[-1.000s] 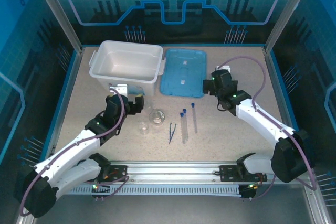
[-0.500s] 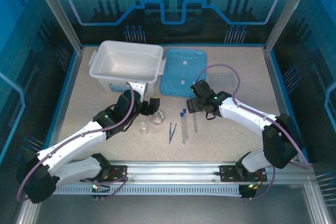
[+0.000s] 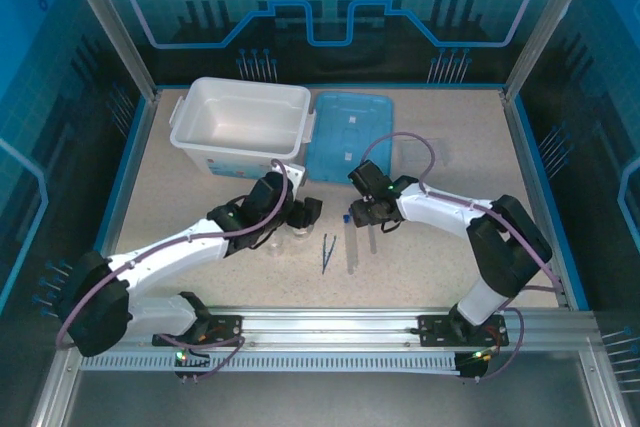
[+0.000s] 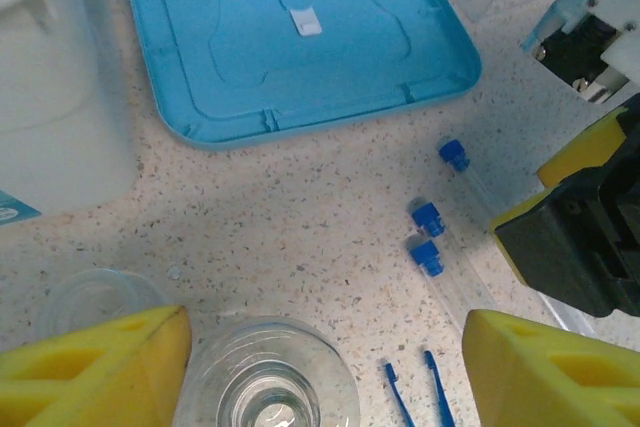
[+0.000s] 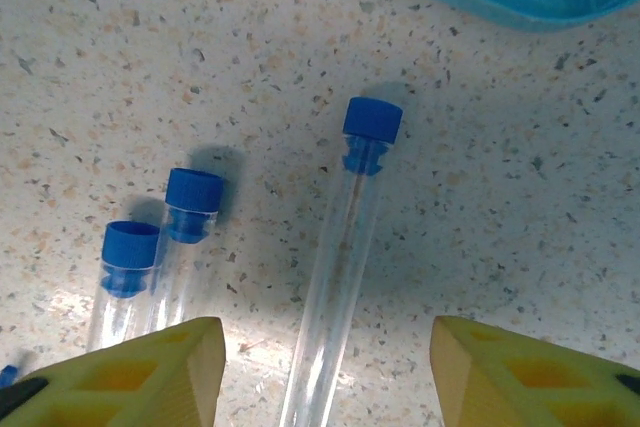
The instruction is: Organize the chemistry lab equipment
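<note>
**Both arms poised over their first picks**

Nearest us, the thin dark-blue tweezers (image 3: 328,252) lie untouched on the speckled bench (image 3: 450,147). At 10 o'clock from them, the left gripper (image 4: 325,357) hangs over the small clear glass flask (image 4: 265,387). Its yellow fingers (image 4: 90,367) stand apart on either side, not yet on the glass. The small clear glass beaker (image 4: 90,297) sits just beside the flask at 9 o'clock.

At 2 o'clock from the tweezers, the right gripper (image 5: 325,357) straddles one long clear tube with a blue cap (image 5: 345,267), fingers apart. The two other capped tubes (image 5: 150,277) lie near, at its 9 o'clock. Farther off, at 12 o'clock, rest the flat light-blue lid (image 3: 345,137) and the big white plastic tub (image 3: 190,132).

We judge this the grasping step. Next, each hand should close squarely and gently, then lift, since smooth glass may slip or roll.

A second ago both arms were well apart; they have since swung in to the middle, while the equipment lies where it was.
</note>
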Action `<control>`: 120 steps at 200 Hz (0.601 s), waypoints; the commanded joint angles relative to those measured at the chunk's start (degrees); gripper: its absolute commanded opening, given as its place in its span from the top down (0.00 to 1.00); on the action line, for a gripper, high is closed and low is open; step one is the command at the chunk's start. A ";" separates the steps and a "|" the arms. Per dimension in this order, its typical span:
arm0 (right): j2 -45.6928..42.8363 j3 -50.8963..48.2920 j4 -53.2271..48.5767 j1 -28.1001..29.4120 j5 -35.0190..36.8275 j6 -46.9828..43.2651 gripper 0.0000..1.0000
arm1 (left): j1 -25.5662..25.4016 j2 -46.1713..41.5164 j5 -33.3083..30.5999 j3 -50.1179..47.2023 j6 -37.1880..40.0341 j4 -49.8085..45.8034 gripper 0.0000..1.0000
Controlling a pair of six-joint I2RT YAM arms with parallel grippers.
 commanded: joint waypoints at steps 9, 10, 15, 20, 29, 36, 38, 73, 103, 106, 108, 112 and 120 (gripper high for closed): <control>2.46 2.13 0.81 -0.39 -2.16 1.29 0.46 | -0.70 1.89 1.51 2.65 0.37 1.37 0.30; 2.54 2.16 0.82 -0.44 -2.18 1.31 0.46 | -0.67 1.95 1.55 2.68 0.40 1.31 0.30; 2.88 2.43 0.83 -0.48 -2.34 1.25 0.48 | -0.70 2.14 1.52 2.83 0.48 1.09 0.30; 3.24 2.70 0.83 -0.58 -2.24 1.25 0.49 | -0.68 2.27 1.50 2.91 0.64 1.00 0.30; 3.91 3.22 0.72 -0.66 -1.97 1.16 0.50 | -0.65 2.36 1.27 3.04 0.86 0.89 0.30; 4.46 3.70 0.57 -0.69 -1.67 1.10 0.51 | -0.66 2.37 1.14 3.04 1.09 0.90 0.30; 4.53 3.82 0.50 -0.74 -1.55 1.10 0.51 | -0.72 2.37 1.08 3.06 1.17 0.82 0.30; 6.35 5.22 -0.26 -1.97 -0.65 0.83 0.56 | -0.70 2.06 0.19 3.29 1.77 0.29 0.29; 7.47 5.60 -0.11 -3.16 -1.05 0.63 0.57 | -0.65 2.43 0.10 3.43 1.90 0.19 0.29; 7.45 5.58 -0.11 -3.21 -1.05 0.65 0.57 | -0.71 2.52 0.10 3.47 1.80 0.16 0.29; 7.54 5.57 -0.02 -3.28 -1.05 0.64 0.57 | -0.73 2.53 0.10 3.50 1.83 0.15 0.29; 7.65 5.62 -0.08 -3.37 -1.03 0.63 0.57 | -0.70 2.62 0.19 3.55 1.79 0.11 0.29; 7.75 5.70 -0.07 -3.61 -1.00 0.64 0.57 | -0.73 2.76 0.19 3.72 1.79 0.09 0.29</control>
